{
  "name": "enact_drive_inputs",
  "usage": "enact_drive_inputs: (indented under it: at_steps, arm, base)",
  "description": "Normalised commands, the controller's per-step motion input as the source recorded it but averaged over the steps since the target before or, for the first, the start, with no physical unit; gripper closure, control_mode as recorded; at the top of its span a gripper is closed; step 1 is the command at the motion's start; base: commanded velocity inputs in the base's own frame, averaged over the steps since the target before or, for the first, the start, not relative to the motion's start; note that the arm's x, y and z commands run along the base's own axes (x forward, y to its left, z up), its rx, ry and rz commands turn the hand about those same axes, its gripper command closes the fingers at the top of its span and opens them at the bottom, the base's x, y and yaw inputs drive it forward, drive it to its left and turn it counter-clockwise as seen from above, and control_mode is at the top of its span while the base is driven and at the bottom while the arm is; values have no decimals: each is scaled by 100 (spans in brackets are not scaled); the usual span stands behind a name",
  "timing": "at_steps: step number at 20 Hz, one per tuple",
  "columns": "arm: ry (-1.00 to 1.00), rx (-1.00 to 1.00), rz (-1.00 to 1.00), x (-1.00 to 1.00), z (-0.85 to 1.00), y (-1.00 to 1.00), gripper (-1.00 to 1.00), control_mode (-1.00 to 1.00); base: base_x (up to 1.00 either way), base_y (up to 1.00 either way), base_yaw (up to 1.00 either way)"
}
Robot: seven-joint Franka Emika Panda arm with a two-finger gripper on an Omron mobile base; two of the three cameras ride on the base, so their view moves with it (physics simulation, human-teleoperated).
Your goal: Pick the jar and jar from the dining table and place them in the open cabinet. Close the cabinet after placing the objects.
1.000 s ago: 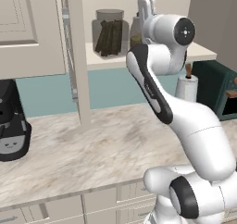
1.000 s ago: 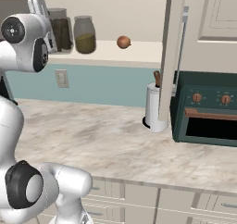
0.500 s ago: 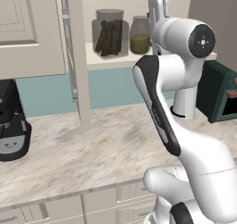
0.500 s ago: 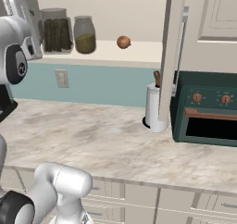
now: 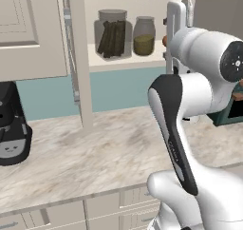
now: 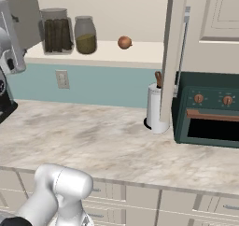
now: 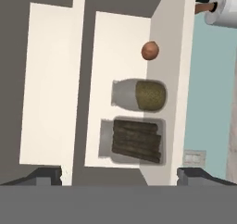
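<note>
Two glass jars stand side by side on the cream shelf of the open cabinet (image 5: pixel 123 62). The wider jar with dark brown sticks (image 5: pixel 112 33) (image 6: pixel 57 31) (image 7: pixel 136 141) is on the left. The small jar with olive-green contents (image 5: pixel 144 35) (image 6: pixel 85 33) (image 7: pixel 143 95) is to its right. My gripper (image 5: pixel 178 13) (image 7: pixel 120 174) hangs in front of the shelf, drawn back from the jars, open with nothing between its fingers. It faces the cabinet with the hand rolled sideways. The dining table is out of view.
A small orange-brown ball (image 6: pixel 124 42) lies on the shelf right of the jars. Both cabinet doors stand open, left (image 5: pixel 79 58) and right (image 6: pixel 175 57). On the marbled counter (image 6: pixel 93 136) below stand a coffee machine (image 5: pixel 12 129), a paper towel roll (image 6: pixel 155 108) and a green toaster oven (image 6: pixel 207 110).
The arm has swung back from the shelf, rightward and nearer in the left base view, with the hand pulling away from the jars. The jaws stayed open and the jars did not move.
</note>
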Motion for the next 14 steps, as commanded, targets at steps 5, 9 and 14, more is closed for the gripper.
enact_drive_inputs:
  at_steps: [5, 9, 14]
  arm:
    - [0, 4, 0, -48, 0, 0, -100, -100]
    - [0, 3, 0, -36, 0, 0, -100, -100]
    - [0, 2, 0, -28, 0, 0, -100, -100]
  base:
    - [0, 0, 0]
    - [0, 0, 0]
    - [0, 0, 0]
